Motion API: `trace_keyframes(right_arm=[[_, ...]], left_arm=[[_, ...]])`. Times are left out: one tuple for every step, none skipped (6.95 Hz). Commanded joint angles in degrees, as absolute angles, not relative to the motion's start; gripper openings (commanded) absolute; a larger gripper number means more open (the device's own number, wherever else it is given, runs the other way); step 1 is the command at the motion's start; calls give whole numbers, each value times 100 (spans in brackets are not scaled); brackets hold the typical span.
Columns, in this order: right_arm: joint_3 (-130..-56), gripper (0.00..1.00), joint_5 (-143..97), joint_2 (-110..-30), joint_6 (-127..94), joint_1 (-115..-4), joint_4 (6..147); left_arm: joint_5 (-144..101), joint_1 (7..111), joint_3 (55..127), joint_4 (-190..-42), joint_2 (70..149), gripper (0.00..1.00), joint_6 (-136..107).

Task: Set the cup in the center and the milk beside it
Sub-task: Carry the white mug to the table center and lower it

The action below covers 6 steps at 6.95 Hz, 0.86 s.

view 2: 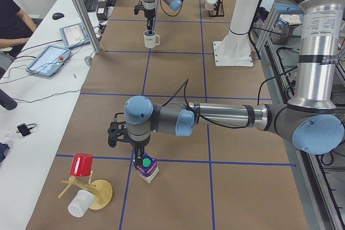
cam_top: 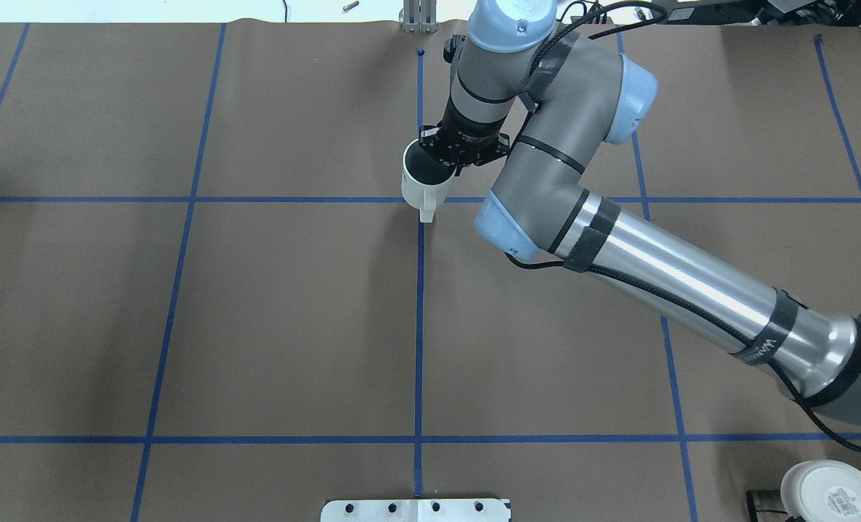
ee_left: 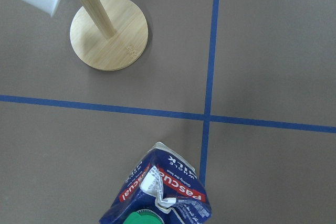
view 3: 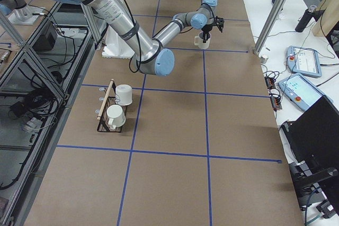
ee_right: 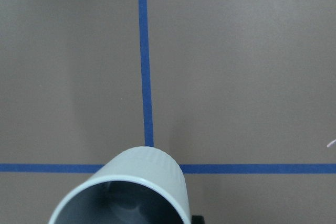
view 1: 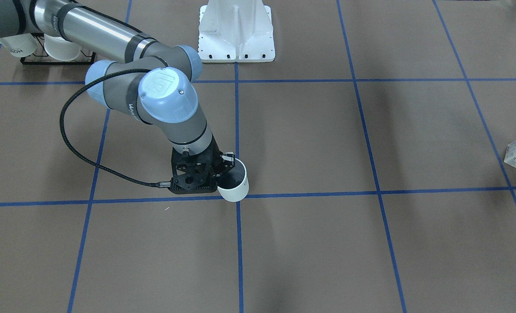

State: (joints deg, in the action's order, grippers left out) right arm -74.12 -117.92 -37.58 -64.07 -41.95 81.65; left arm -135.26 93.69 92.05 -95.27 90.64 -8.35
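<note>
the cup [view 1: 235, 186] is held above the center crossing [cam_top: 421, 200] of two blue tape lines. its small handle [cam_top: 428, 212] points along the tape toward the robot. the right fingers [view 1: 227, 158] pinch its wall at the rim, on the side away from the handle. its base does not touch the surface [cam_top: 292, 326]. wide stretches of matte brown surface lie around it left, right, near and far. the closest things are a white mount base [view 1: 236, 32] and a black wire rack [view 3: 112, 110] of white cups, both well apart from it.

the cup is a smooth white cylinder with a dark grey inside.

the milk [view 2: 146, 168] stands upright far off at the robot's left end of the surface, just beside another tape crossing. it is a dark-blue and white printed carton with a folded gable top, a red banner and a round green cap [view 2: 146, 161]. the left fingers [view 2: 139, 152] hang right over the cap; whether they are spread or pressed together i cannot tell.

near the milk, toward the surface's edge, is a pale wooden stand [ee_left: 109, 32] with a flat round base. its pegs carry a red cup [view 2: 82, 164] and a white cup [view 2: 80, 204]. beyond that edge runs a white bench [view 2: 32, 106].
</note>
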Motion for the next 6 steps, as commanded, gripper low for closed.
trace_keyframes(right_arm=[[-7120, 0, -11619, -3639, -6460, -4078, 8086], [-7102, 0, -11628, -3673, -6408, -4078, 8086], [-7102, 35, -11645, -3700, -6399, -4078, 8103], [-7136, 99, -11628, -3726, -6398, -4043, 8095], [-7198, 100, -11671, -3735, -6390, -4069, 8103], [-7381, 100, -11724, -3753, -6372, -4191, 8156]], left_arm=[[-13526, 9369, 9193, -9519, 9088, 98, -835], [-13526, 9369, 9193, -9519, 9097, 98, -835], [-13526, 9369, 9185, -9519, 9097, 98, -835], [-13526, 9369, 9176, -9519, 9097, 98, -835], [-13526, 9369, 9193, -9519, 9097, 98, -835], [-13526, 9369, 9219, -9510, 9114, 98, -809]])
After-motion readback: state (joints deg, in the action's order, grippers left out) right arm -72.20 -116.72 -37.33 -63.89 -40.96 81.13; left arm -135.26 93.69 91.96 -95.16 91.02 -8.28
